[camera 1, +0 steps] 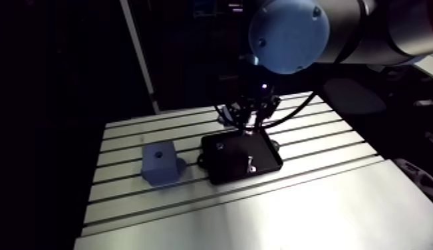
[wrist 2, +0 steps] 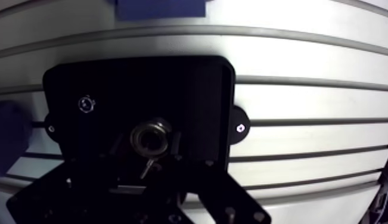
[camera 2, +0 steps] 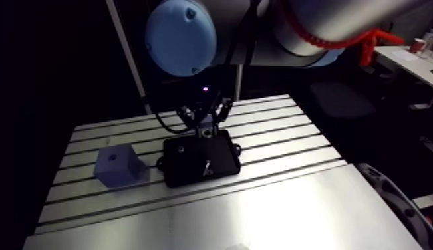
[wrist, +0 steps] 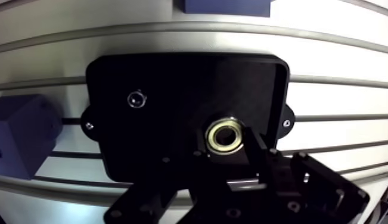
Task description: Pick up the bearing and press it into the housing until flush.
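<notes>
**Me:** Slotted aluminium tabletop (camera 1: 305,213) below the arm, smooth and bright along the near edge, with grooves running across further in

**Colleague:** What comes first on it?

**Me:** In the arm view, the blue housing (camera 1: 159,163). It stands upright on the grooved part and has a round hole in its top face. Just beside it lies a flat black tray (camera 1: 225,167). One of the tray's mounting ears points toward the housing, and there is a narrow gap between the two

**Colleague:** And the bearing?

**Me:** It's held up above the tray, toward the side away from the housing. In the wrist view I see the bearing (wrist: 226,134) as a brass-coloured ring with its bore facing up at me. It sits right between the fingers of the hand (wrist: 227,148)

**Colleague:** How is the hand set?

**Me:** Narrow. The pads sit against the bearing on both sides, so I read it as gripping the part. The bearing hangs above the tray floor

**Colleague:** Anything further out?

**Me:** A small round metal piece (wrist: 136,98) lies in the tray on the housing side, well apart from the bearing. Ahead of the hand, past the tray, I see the edge of a second blue block (wrist: 226,6)
</notes>
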### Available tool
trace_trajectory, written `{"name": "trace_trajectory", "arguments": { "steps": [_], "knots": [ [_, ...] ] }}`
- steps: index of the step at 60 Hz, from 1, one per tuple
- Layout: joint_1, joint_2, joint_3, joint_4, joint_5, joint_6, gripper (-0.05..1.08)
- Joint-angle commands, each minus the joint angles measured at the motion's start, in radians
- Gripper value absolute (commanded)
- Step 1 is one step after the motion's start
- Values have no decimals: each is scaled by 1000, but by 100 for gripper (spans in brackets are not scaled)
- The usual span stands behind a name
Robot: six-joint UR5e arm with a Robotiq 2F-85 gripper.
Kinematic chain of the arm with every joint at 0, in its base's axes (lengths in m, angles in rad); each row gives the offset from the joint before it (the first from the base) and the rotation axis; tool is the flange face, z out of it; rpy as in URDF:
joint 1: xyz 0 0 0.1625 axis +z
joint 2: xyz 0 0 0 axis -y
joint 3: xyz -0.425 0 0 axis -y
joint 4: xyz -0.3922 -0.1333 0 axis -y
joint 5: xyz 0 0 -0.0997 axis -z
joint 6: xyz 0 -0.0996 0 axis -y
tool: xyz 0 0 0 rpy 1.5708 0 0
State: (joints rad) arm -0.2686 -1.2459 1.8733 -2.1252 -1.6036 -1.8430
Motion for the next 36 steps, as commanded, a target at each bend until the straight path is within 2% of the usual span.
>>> {"name": "trace_trajectory", "arguments": {
  "steps": [1, 20, 36],
  "knots": [
    [6, -17, -67, 54, 1, -2, 72],
    [8, 10, -188, 70, 1, 12, 72],
    [23, 45, -220, 96, 7, 18, 72]
  ]
}}
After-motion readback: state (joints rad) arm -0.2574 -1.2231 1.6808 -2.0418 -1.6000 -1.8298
